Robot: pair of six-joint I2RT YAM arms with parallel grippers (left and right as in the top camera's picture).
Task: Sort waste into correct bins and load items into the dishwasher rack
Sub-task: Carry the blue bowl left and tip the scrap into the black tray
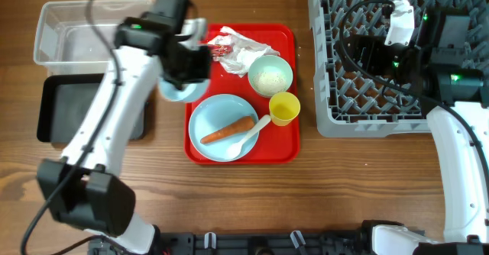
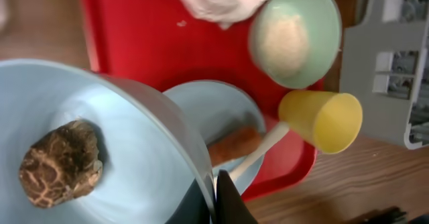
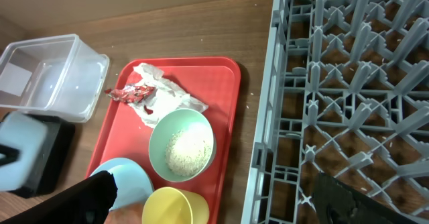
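**At the red tray's left edge: bowl lifted for emptying**

Over the left edge of the red tray (image 1: 284, 146), the left gripper (image 2: 216, 196) is clamped on the rim of the light blue bowl (image 2: 120, 137), one finger inside the wall and one outside. A rim pinch of this kind leaves the bowl's mouth free, which suits tipping. The small brown lump (image 2: 60, 163) lies loose on the bowl's inner wall. The bowl looks tilted, though the angle cannot be read with confidence.

Left of the red tray stand the two bins, the clear tub (image 1: 76, 41) and, nearer the robot, the black tray (image 1: 65, 110). Judging by this layout, the step in hand is carrying the lump to a bin.

On the red tray rest:
- the large light blue plate (image 1: 218, 110), bearing the carrot (image 1: 227, 131) and the white spoon (image 1: 252, 133);
- the yellow cup (image 1: 284, 108), close to the plate's rim;
- the mint green bowl (image 3: 157, 133), holding the white rice (image 3: 188, 151);
- the crumpled napkins (image 3: 167, 98) and the red wrapper (image 3: 131, 93), at the far end.

Right of the red tray, the dishwasher rack (image 1: 328, 121) holds no dishes. Above it the right gripper (image 3: 224, 200) hangs with its jaws spread wide and nothing between them, probably parked clear of the left arm's path.
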